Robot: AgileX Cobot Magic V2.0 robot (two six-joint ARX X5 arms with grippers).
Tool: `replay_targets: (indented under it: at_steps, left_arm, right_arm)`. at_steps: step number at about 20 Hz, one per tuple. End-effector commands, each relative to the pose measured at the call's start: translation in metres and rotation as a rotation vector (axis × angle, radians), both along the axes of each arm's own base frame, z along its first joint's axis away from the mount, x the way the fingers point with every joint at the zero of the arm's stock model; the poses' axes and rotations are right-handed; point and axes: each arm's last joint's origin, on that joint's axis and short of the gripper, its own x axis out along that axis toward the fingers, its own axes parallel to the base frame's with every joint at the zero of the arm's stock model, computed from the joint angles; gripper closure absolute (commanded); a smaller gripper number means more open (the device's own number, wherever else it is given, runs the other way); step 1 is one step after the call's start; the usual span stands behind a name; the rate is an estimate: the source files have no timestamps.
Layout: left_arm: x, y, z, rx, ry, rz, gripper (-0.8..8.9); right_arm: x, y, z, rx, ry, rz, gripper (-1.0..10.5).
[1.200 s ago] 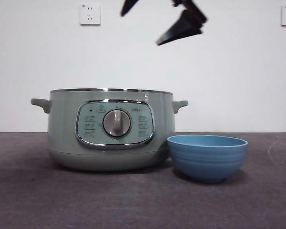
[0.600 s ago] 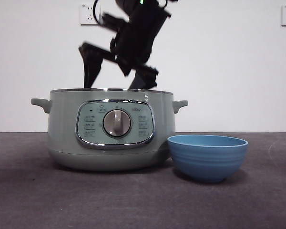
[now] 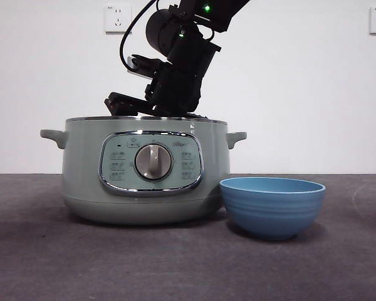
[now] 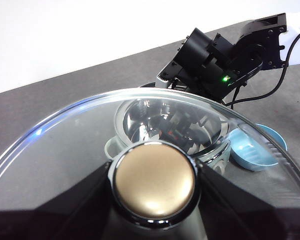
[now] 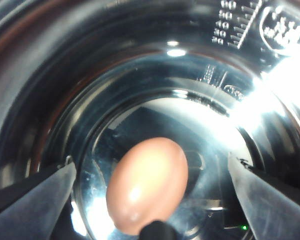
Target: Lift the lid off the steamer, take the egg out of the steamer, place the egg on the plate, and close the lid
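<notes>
Your right gripper (image 5: pixel 150 200) is down inside the steamer (image 3: pixel 144 169), fingers (image 5: pixel 35 192) spread wide on either side of the egg (image 5: pixel 147 185), which lies on the shiny pot floor, not yet gripped. Your left gripper (image 4: pixel 152 182) holds the lid (image 4: pixel 65 150) by its knob, fingers clamped at 3 and 9 o'clock. The plate (image 3: pixel 272 207) sits on the counter (image 3: pixel 175 263) just beside the steamer, at its 3 o'clock.
</notes>
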Motion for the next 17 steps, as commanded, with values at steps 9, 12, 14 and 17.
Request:
replay_targets:
  at_steps: [9,12,14,17]
  left_arm:
    - [-0.005,0.002,0.01,-0.037,-0.065,-0.002,8.26]
    - [-0.005,0.002,0.009,-0.034,-0.06,-0.002,8.26]
    - [-0.005,0.002,0.009,-0.034,-0.06,-0.003,8.26]
    - [-0.005,0.002,0.009,-0.035,-0.06,-0.002,8.26]
  right_arm:
    - [-0.001,0.006,-0.02,-0.047,0.037,0.004,7.8]
    - [-0.002,0.011,-0.019,-0.032,0.018,0.015,9.6]
    - [-0.004,0.012,-0.01,-0.01,-0.008,0.018,9.6]
    - [-0.017,0.001,0.033,0.022,-0.058,0.018,9.6]
